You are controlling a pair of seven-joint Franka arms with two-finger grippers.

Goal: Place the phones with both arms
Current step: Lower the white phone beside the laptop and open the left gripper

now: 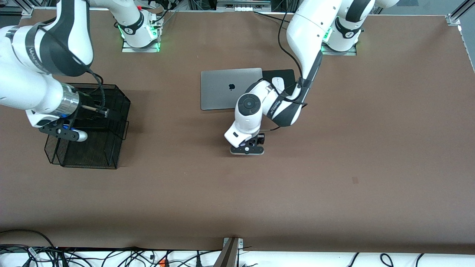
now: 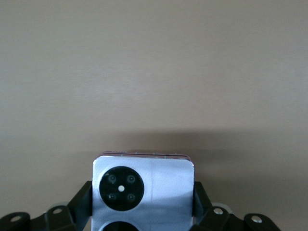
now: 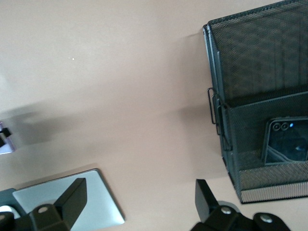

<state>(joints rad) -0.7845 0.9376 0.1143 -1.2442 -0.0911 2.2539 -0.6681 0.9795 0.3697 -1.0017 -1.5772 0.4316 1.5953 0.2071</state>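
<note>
My left gripper (image 2: pixel 143 208) is shut on a small squarish lavender-white phone (image 2: pixel 144 185) with two black circles, its fingers (image 2: pixel 84 201) pressed on the phone's two sides. It hangs low over the bare middle of the table, nearer the front camera than the laptop, and the hand (image 1: pixel 248 146) hides the phone in the front view. My right gripper (image 3: pixel 139 198) is open with nothing between its fingers and hovers at the black mesh basket (image 1: pixel 118 102). A small squarish black phone (image 3: pixel 286 139) lies inside that basket (image 3: pixel 226 103).
A shut silver laptop (image 1: pixel 222 91) lies mid-table toward the robots' bases. Beside it, a white mouse (image 1: pixel 278 83) rests on a black pad (image 1: pixel 288 74). The basket stands at the right arm's end of the table.
</note>
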